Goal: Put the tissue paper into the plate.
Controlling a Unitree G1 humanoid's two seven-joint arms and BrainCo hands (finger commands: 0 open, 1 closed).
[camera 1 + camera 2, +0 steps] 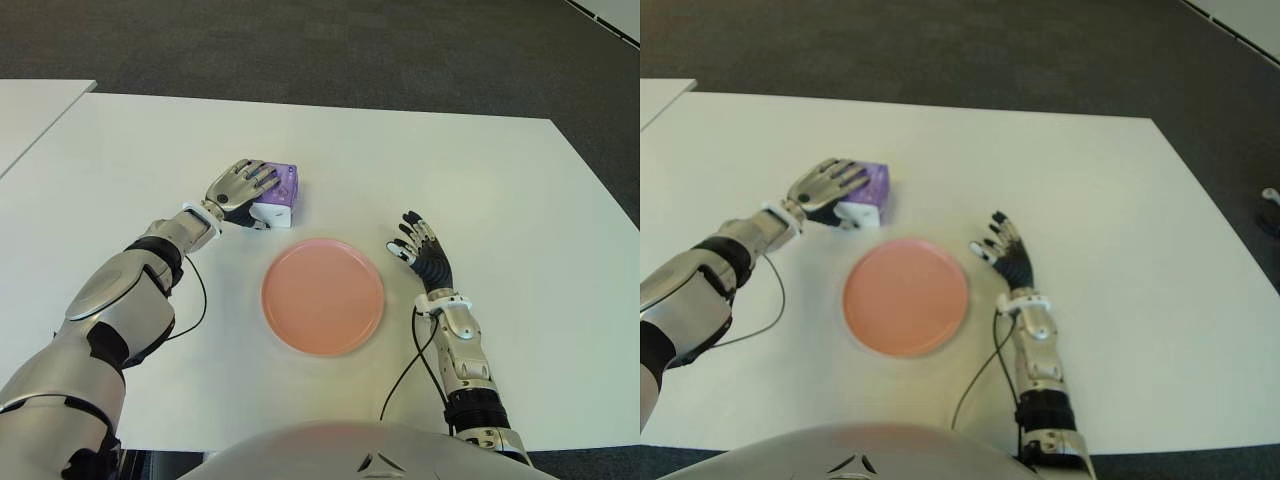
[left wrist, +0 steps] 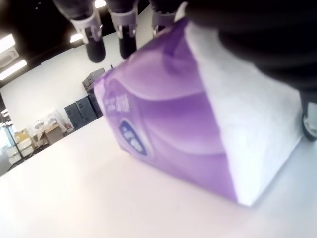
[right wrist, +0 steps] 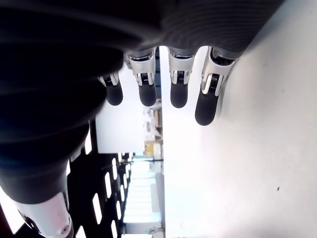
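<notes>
A purple and white tissue paper pack lies on the white table, just beyond the left rim of the round pink plate. My left hand is laid over the pack's top from the left. In the left wrist view the pack stands flat on the table, my fingertips reach straight past its far edge, and the thumb is beside its white end. Nothing is on the plate. My right hand shows just right of the plate, fingers straight and holding nothing.
A second white table edge shows at the far left, with dark carpet beyond the table's far edge. Thin black cables run along both forearms over the table.
</notes>
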